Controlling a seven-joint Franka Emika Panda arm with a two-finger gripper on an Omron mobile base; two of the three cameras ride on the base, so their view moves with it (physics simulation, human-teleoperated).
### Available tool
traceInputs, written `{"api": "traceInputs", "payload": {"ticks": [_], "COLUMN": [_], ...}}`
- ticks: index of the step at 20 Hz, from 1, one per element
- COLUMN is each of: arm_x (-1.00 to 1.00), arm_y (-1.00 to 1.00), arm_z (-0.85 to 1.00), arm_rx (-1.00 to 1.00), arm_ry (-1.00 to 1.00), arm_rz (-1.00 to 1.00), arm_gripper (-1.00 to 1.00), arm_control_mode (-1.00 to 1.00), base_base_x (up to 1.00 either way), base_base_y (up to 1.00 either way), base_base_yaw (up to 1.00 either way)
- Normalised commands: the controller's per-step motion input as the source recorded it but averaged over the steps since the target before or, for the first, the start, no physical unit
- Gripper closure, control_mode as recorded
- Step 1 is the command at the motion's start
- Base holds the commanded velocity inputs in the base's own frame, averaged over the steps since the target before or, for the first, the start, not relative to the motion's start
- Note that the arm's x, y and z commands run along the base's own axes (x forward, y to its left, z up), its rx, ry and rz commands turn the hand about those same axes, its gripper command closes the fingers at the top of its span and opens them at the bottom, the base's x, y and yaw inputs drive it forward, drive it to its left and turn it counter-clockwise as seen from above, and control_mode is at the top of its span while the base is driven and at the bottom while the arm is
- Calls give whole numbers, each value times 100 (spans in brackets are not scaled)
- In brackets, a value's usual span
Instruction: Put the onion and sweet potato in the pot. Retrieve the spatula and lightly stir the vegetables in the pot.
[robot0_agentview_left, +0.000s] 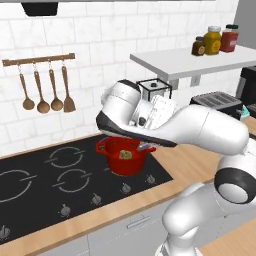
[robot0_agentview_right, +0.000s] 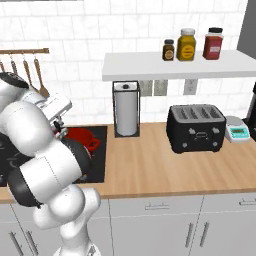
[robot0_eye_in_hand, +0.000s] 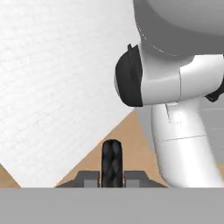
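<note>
The red pot (robot0_agentview_left: 121, 161) sits on the stove's right front burner, with my arm arched over it; a tan vegetable piece (robot0_agentview_left: 126, 155) shows inside, and I cannot tell onion from sweet potato. From the right base view the pot (robot0_agentview_right: 82, 137) peeks out beside my arm. The spatula (robot0_agentview_left: 68, 101) hangs at the right end of the wall rack (robot0_agentview_left: 37, 60), next to several wooden spoons. My gripper (robot0_eye_in_hand: 112, 162) is shut with a black handle between its tips. It faces the paper towel roll (robot0_eye_in_hand: 52, 87) and the wooden counter. My hand (robot0_agentview_left: 155, 111) is above the pot's right side.
The paper towel roll (robot0_agentview_right: 126, 112) stands on the counter right of the stove, with a black toaster (robot0_agentview_right: 196, 127) and a small scale (robot0_agentview_right: 236, 131) further right. A shelf (robot0_agentview_right: 175, 65) holding jars hangs above. Knobs line the stove's front edge (robot0_agentview_left: 95, 199).
</note>
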Motion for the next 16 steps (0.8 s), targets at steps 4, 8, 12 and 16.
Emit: {"api": "traceInputs", "payload": {"ticks": [4,8,12,16], "arm_x": [1,4,0,0], "arm_y": [42,14,13,17], "arm_z": [47,23,23,15], "arm_rx": [-45,-39,-33,-26], "arm_ry": [1,6,12,23], "arm_rz": [21,19,16,13], "arm_gripper": [100,100,100,100], "arm_control_mode": [-100,-100,-100,-100], "base_base_x": [0,0,0,0], "base_base_y": [0,0,0,0], "base_base_yaw": [0,0,0,0]}}
